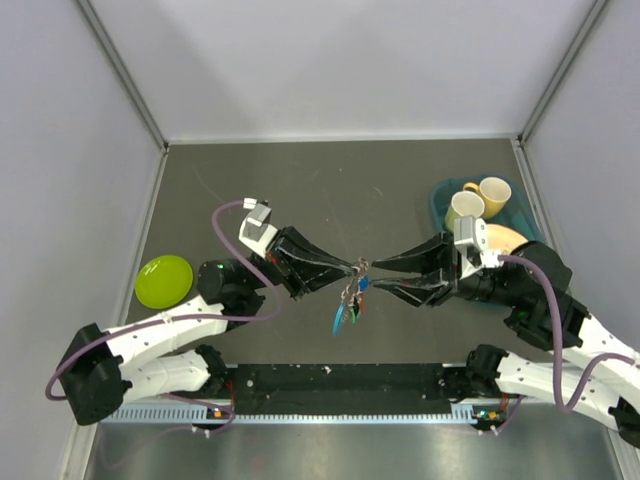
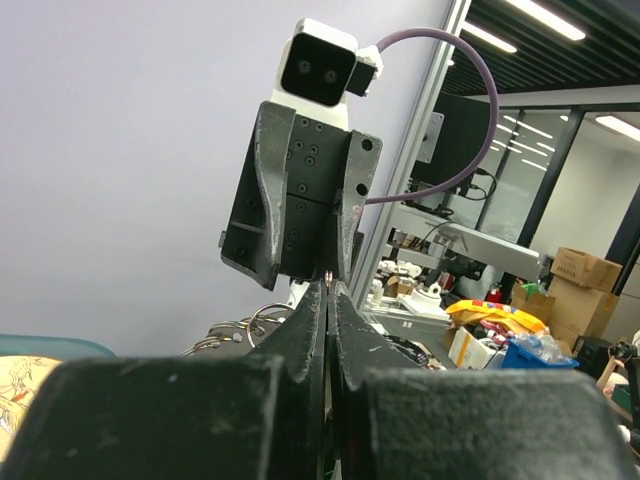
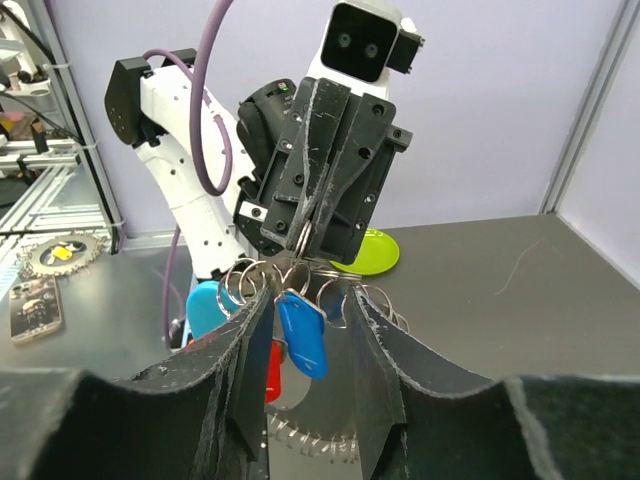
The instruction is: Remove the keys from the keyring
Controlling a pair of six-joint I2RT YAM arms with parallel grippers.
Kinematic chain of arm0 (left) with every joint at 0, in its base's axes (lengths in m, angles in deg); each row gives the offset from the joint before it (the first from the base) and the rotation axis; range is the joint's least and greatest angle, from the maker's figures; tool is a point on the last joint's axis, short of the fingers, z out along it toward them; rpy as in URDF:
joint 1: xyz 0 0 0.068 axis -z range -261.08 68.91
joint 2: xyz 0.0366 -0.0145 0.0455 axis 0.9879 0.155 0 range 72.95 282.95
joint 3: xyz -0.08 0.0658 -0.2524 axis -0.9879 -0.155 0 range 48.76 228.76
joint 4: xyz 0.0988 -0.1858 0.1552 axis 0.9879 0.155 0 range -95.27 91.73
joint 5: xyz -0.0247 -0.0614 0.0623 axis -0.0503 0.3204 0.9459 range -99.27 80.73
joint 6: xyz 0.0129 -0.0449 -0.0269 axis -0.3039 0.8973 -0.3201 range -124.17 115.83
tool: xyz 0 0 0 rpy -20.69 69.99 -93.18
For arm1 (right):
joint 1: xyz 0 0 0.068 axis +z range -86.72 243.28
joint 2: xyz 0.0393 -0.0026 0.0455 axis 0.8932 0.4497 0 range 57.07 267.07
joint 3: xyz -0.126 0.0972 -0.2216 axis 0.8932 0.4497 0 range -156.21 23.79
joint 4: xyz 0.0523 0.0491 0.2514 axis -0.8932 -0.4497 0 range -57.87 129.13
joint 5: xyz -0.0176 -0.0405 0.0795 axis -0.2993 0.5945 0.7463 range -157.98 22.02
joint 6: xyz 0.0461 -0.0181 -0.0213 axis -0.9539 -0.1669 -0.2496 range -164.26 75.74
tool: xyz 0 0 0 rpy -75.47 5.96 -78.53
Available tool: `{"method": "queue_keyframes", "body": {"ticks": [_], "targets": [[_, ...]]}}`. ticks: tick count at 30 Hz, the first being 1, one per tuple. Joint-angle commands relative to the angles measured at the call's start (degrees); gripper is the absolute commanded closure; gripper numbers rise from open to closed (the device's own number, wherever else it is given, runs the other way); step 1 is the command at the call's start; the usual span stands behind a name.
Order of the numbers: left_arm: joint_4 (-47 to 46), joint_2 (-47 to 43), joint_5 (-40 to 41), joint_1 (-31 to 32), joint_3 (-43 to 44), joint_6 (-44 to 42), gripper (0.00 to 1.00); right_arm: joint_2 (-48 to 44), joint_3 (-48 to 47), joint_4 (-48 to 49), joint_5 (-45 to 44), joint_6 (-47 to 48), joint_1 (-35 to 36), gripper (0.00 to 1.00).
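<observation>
The keyring point(image 1: 358, 272) hangs in mid-air between my two grippers, above the middle of the dark table. My left gripper point(image 1: 356, 267) is shut on one thin metal ring, as the right wrist view shows point(image 3: 300, 238). Several linked rings point(image 2: 250, 322) show beside its fingertips point(image 2: 330, 285). My right gripper point(image 3: 308, 295) is open, its fingers standing either side of the bunch. A blue key point(image 3: 302, 335) and a red key point(image 3: 272, 368) dangle between them. The bright-blue tab point(image 3: 205, 305) hangs at the left and the toothed strap point(image 3: 310, 435) below. A green key point(image 1: 353, 312) hangs beside the tab point(image 1: 340, 319).
A lime-green dish point(image 1: 165, 280) lies at the table's left edge. A teal bin point(image 1: 441, 200) with two pale-yellow cups point(image 1: 478, 200) stands at the back right, close behind my right arm. A black rail point(image 1: 340, 378) runs along the front edge.
</observation>
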Motion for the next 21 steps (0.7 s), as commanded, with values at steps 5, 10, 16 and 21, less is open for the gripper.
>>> {"method": "queue_keyframes", "body": {"ticks": [5,10,16,21], "targets": [[-4.6,-1.3,2.0,0.0,2.3,-1.4,1.00,1.2,0.5,4.0,-1.2,-2.6,0.0,0.68],[-2.8,-1.8,2.6,0.0,2.1,-2.8,1.00,1.1,0.3,4.2,-1.8,-2.6,0.6,0.68],[-1.4,-2.4,2.9,0.0,2.1,-3.9,1.00,1.2,0.5,4.5,-1.9,-2.6,0.8,0.68],[-0.4,-2.5,2.7,0.0,2.2,-4.7,1.00,0.6,1.1,5.9,-0.7,-3.8,0.7,0.67]]}}
